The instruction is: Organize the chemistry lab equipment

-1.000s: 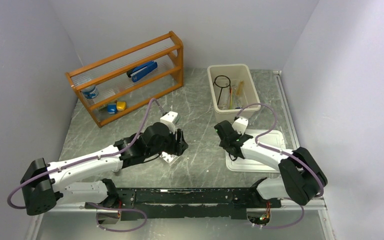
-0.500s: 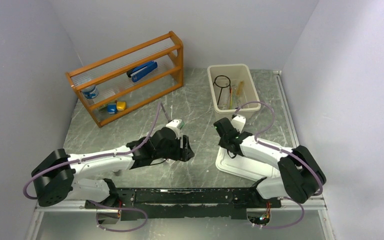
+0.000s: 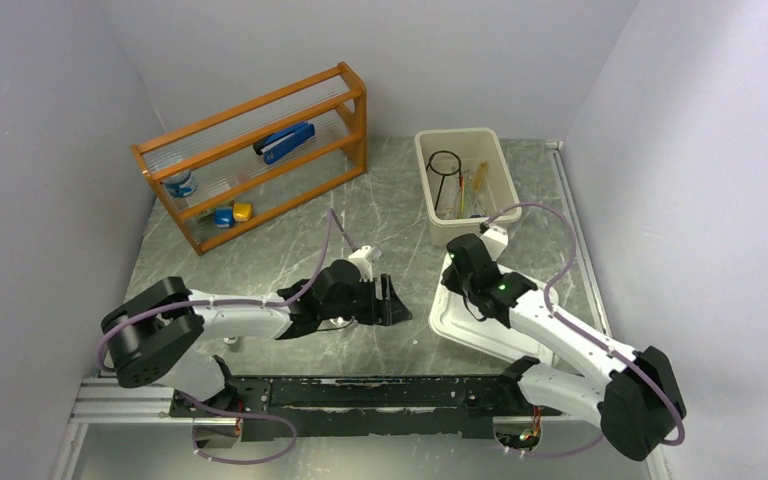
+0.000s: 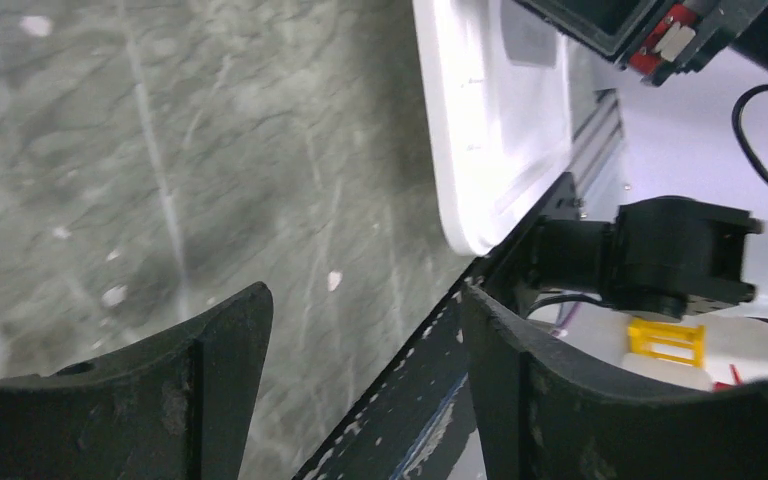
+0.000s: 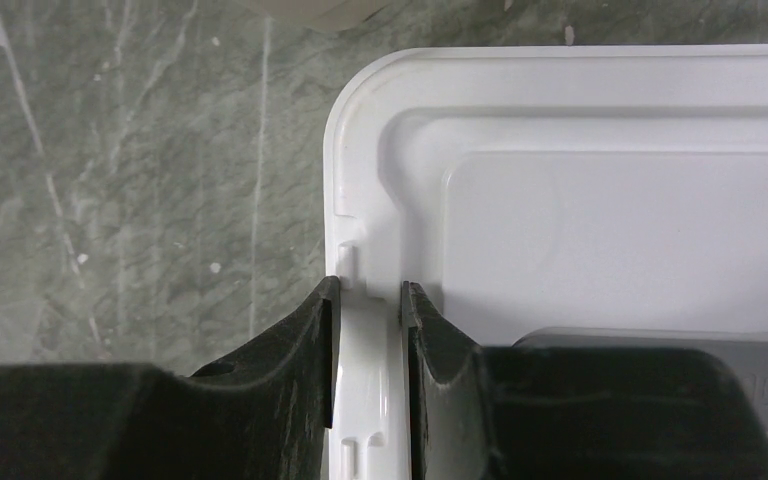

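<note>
Pinching smooth white round-cornered lid (image 5: 580, 210)

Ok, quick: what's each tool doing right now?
Left tool: open, nothing between its fingers.
Right tool: shut on the rim of the white lid.

L claw (image 4: 365, 300) spread wide on low, outstretched arm; R claw (image 5: 370, 290) pinched tight, pointing down, elbow bent.

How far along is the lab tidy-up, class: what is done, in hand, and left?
Done: the black wire ring stand and thin rods lie in the beige bin. In hand: the right gripper is shut on the rim of the white lid; the left gripper is open, empty. Left: the lid is not yet on the bin.
</note>
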Available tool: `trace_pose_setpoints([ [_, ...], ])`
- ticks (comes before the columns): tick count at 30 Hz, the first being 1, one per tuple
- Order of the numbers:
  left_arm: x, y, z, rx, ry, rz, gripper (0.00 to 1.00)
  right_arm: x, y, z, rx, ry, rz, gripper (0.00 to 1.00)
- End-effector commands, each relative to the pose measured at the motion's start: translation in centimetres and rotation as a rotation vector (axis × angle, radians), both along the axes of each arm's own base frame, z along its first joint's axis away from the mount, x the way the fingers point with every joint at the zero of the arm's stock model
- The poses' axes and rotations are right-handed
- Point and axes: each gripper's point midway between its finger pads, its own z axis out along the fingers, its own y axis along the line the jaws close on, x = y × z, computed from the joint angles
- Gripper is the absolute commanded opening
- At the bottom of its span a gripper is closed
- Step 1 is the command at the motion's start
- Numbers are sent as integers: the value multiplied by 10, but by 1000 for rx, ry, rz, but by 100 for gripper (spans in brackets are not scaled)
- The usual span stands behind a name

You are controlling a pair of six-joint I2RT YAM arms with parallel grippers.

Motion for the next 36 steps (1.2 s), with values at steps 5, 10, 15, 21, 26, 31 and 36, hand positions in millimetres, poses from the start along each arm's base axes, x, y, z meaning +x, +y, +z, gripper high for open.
trace_pose_setpoints([
  [5, -15, -58, 33, -265, 24, -112, 72, -1, 12, 33, 140, -78, 15, 24],
  [10, -19, -80, 41, -347, 54, -164, 68, -6, 19, 35, 196, -81, 35, 24],
  [15, -16, -87, 35, -330, 68, -158, 48, -10, 22, 38, 239, -94, 41, 24],
  [21, 0, -73, 11, -188, 50, -45, 46, -12, 7, 18, 139, -37, -3, 31],
  [26, 4, -72, 3, -131, 48, -31, 45, -16, -2, -8, 48, 44, -11, 41],
  [31, 9, -57, -17, -49, 58, 32, 49, -20, -8, -40, -60, 159, -2, 42],
  [36, 9, -54, -22, -25, 64, 35, 53, -17, 0, -63, -73, 205, 28, 42],
])
